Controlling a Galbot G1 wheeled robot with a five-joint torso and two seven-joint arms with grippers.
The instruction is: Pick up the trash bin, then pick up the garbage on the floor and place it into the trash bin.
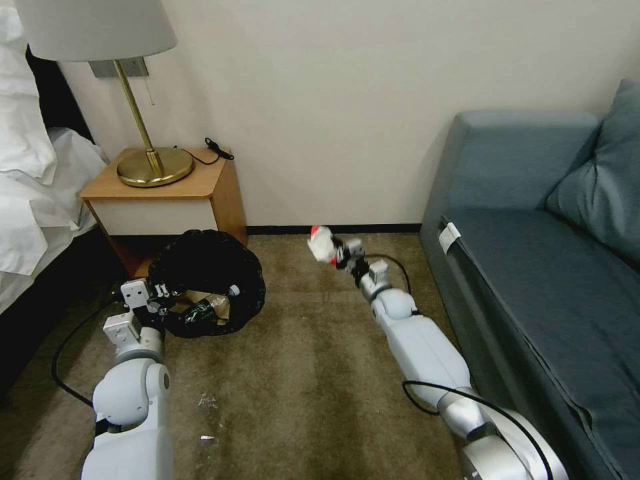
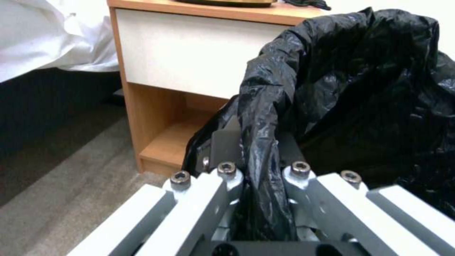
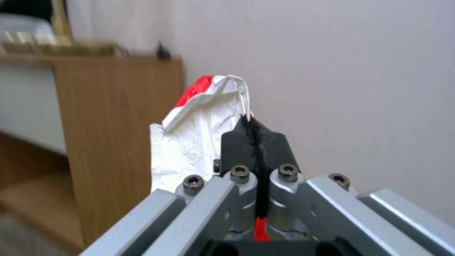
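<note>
On my left, I have the left gripper [image 1: 162, 291] clamped on the bag-covered rim of the trash bin [image 1: 208, 280], held tilted above the carpet with its mouth up toward me. To the right, my right gripper [image 1: 339, 253] is pinched shut on the red-and-white packet [image 1: 321, 243], which sticks out past its tips. The bin's mouth lies to the left of that gripper and lower, well apart.
</note>
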